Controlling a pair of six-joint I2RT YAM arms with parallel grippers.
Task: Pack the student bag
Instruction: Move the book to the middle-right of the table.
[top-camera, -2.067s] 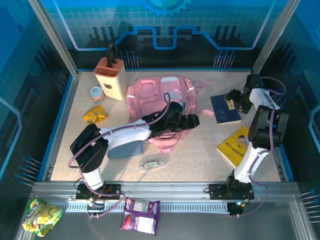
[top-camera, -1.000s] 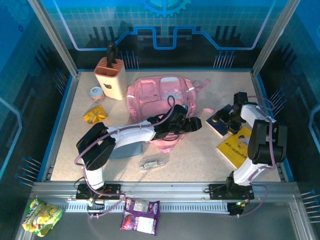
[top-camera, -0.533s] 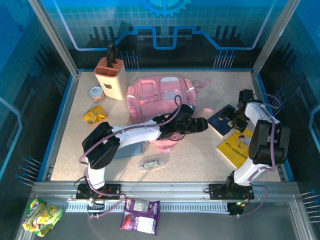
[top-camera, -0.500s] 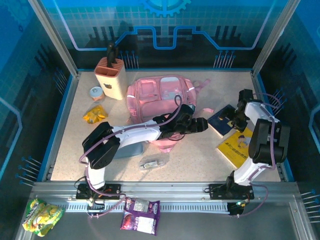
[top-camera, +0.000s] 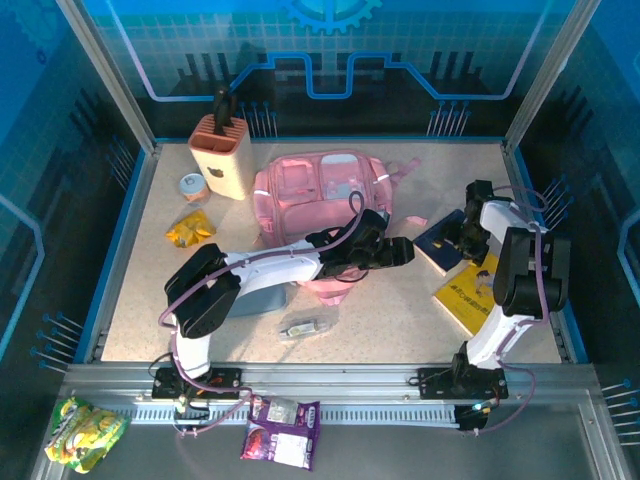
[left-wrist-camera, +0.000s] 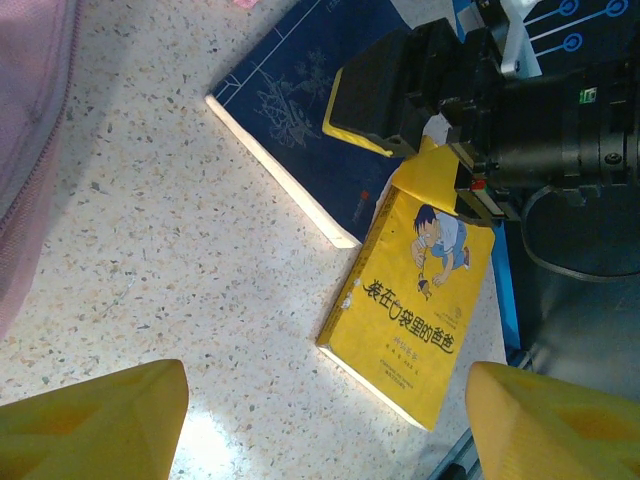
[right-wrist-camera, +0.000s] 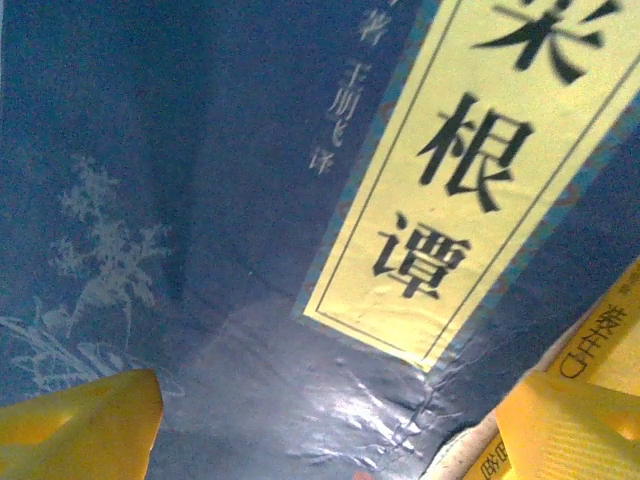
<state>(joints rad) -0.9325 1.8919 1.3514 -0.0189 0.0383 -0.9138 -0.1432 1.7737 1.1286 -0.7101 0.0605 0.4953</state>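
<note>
The student bag (top-camera: 310, 190), a large pink backpack, lies at the back middle of the table; its pink fabric (left-wrist-camera: 25, 110) also edges the left wrist view. My left gripper (top-camera: 402, 250) hangs open over bare table just right of the bag, nothing between its yellow fingers (left-wrist-camera: 95, 420). My right gripper (top-camera: 462, 230) is open and low over a dark blue book (top-camera: 443, 245), its jaws spread across the cover (right-wrist-camera: 200, 200). From the left wrist I see that right gripper (left-wrist-camera: 400, 100) on the blue book (left-wrist-camera: 300, 130). A yellow book (top-camera: 470, 290) lies beside it, its corner under the blue one.
A peach knife block (top-camera: 220, 150), a small jar (top-camera: 192, 185) and a yellow snack packet (top-camera: 190, 228) stand at the back left. A grey-blue pencil case (top-camera: 250, 300) and a clear packet (top-camera: 308, 325) lie under the left arm. Snack bags (top-camera: 283, 430) sit on the front ledge.
The right gripper has shifted left and toward me over the blue book, which has slid and turned from its earlier spot. The left gripper has reached right, away from the bag.
</note>
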